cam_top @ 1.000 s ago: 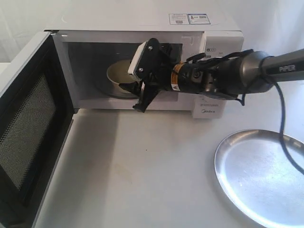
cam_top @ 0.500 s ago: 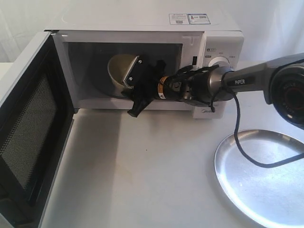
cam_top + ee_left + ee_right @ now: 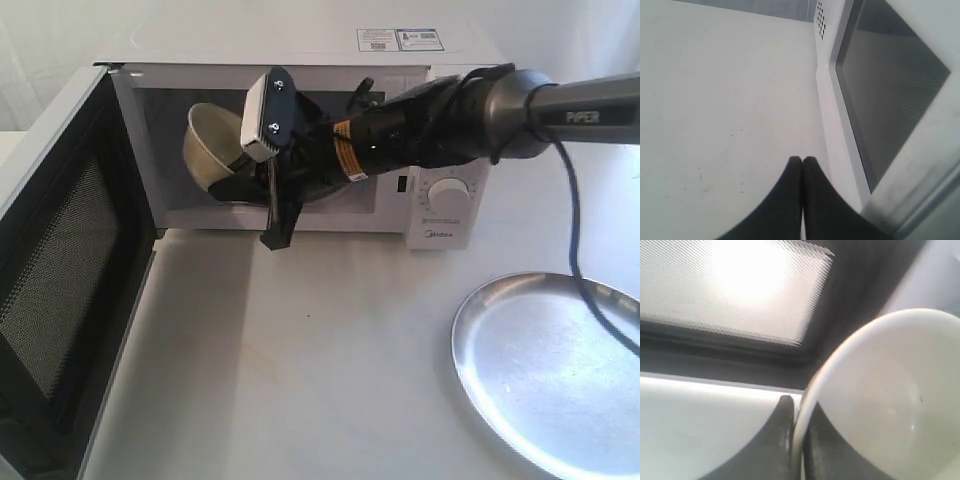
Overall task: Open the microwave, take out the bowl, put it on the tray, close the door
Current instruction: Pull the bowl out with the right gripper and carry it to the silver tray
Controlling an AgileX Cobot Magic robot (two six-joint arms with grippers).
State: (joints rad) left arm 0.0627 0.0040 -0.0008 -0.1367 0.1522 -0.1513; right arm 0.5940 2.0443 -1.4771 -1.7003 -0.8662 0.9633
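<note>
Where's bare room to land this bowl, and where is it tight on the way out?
The large round shiny silver tray lies bare; so does the white table stretch between it and the swung-open white door. Crowded: the mouth of the white microwave, where the right gripper pinches the small cream bowl by its rim.

The right arm is showing a dark grey barrel lettered PiPER in white, a black cable is trailing from it, an orange-yellow label is ringing its wrist, and the right gripper is looking black (white plate, two screws).
</note>
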